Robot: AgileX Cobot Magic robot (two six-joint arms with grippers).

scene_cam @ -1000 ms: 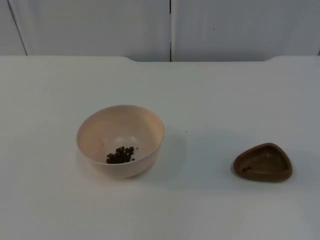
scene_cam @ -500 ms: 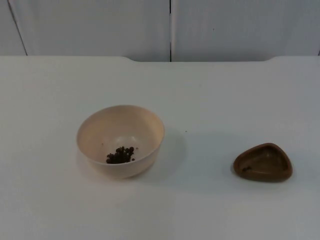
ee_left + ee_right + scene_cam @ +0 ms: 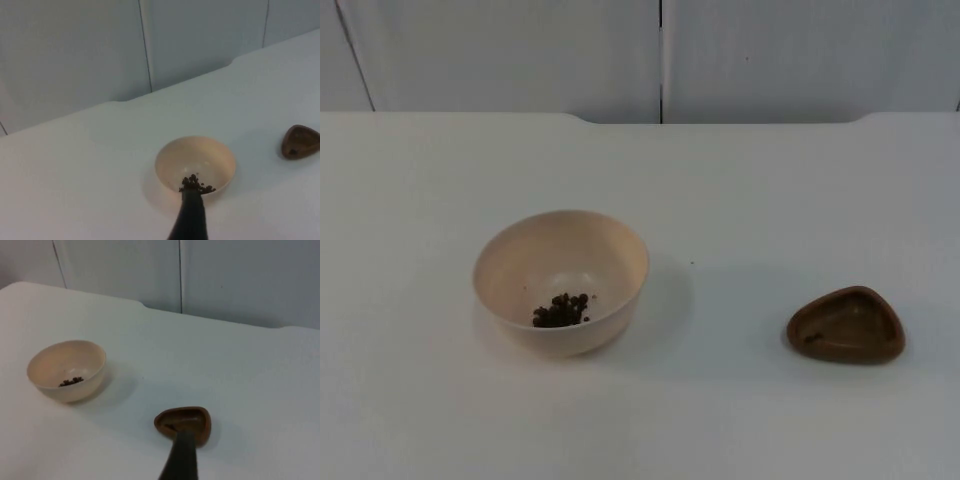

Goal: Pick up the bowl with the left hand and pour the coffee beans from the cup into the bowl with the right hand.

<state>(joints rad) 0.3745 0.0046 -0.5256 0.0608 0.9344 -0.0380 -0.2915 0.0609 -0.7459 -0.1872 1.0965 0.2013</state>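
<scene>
No readable text, label, brand, number or sign anywhere. Bowl point(image 3: 561, 281) plain cream, unmarked. Brown cup point(image 3: 846, 324) plain, unmarked. White table point(image 3: 770, 190) bare of print. Grey partition wall point(image 3: 520, 55) blank, no lettering.

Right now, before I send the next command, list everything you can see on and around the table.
bowl: one, cream, upright on the table left of centre.
coffee beans: one small dark heap, inside the bowl at its near side.
cup: one, brown, rounded-triangle shape, on the table to the bowl's right, apart from it; one or two dark specks inside, otherwise looks emptied.
table: one, white.
partition wall: grey panels behind the table's far edge.
left hand: a black fingertip seen from the left wrist, above the table and aimed toward the bowl.
right hand: a black fingertip seen from the right wrist, above the table, toward the cup.
</scene>
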